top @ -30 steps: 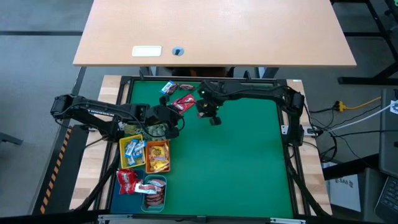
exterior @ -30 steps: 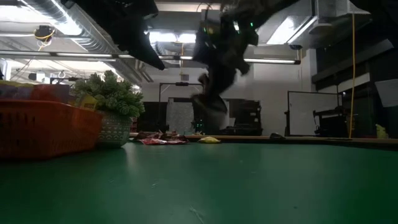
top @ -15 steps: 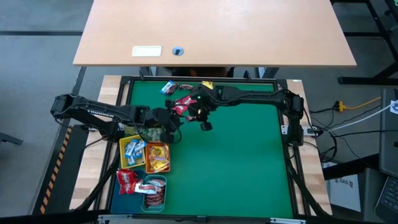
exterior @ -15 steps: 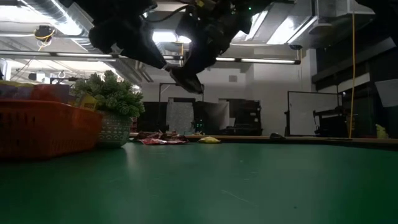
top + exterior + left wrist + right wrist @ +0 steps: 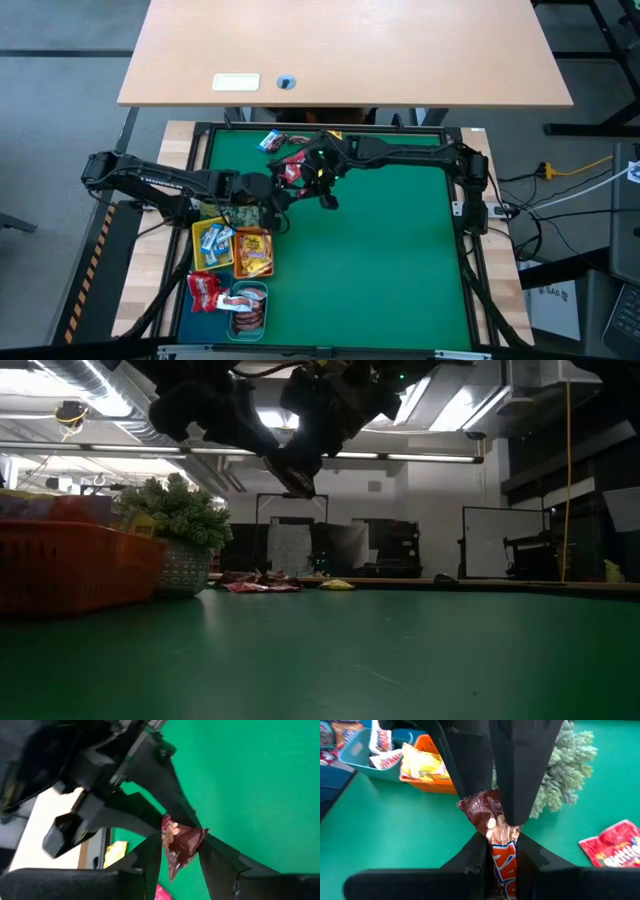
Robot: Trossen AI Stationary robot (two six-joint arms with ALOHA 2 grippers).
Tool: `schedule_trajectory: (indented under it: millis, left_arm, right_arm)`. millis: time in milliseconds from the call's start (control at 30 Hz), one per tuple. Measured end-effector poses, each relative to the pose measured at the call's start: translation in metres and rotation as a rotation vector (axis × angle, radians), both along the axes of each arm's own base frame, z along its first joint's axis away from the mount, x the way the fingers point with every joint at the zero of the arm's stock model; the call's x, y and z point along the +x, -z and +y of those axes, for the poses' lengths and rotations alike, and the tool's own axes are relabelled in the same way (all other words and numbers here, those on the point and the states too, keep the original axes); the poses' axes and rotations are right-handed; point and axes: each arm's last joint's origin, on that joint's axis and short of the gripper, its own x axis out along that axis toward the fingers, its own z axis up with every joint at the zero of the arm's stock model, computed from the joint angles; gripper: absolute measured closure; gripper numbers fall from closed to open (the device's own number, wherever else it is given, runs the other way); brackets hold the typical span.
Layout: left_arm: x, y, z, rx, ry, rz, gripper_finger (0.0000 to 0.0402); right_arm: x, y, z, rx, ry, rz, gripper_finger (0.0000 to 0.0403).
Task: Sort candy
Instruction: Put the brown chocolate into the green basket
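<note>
Green felt beneath crinkly brown candy bar (image 5: 496, 822)

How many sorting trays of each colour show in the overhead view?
Yellow tray: 1
Orange tray: 1
Teal tray: 1
Dark blue tray: 1
Total: 4 plainly seen. The red packets beside the teal tray partly hide the dark blue one.

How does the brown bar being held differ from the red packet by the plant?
The brown bar is dark and narrow; the red packet is bright red and broader. The bar is up off the mat, gripped by the right end effector with the left end effector on its other end; the packet lies flat, untouched. Both are wrapped.
</note>
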Motion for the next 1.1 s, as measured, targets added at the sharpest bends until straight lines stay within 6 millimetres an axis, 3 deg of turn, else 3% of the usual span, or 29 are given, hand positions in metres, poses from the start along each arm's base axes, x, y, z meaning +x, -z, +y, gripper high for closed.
schedule_trajectory:
  millis: [433, 733, 1100]
  left_arm:
    - [0.0001, 0.0, -0.001, -0.029, 0.037, 0.001, 0.0281]
    - [0.0003, 0.0005, -0.0011, -0.033, 0.042, 0.006, 0.0327]
    - [-0.0002, 0.0012, -0.0011, -0.036, 0.045, 0.015, 0.0354]
  right_arm:
    - [0.0023, -0.003, 0.001, 0.026, -0.038, -0.047, 0.0343]
    - [0.0003, -0.0009, 0.0015, -0.01, -0.07, -0.038, 0.0343]
    - [-0.0003, -0.0005, 0.0011, -0.063, -0.115, -0.062, 0.0343]
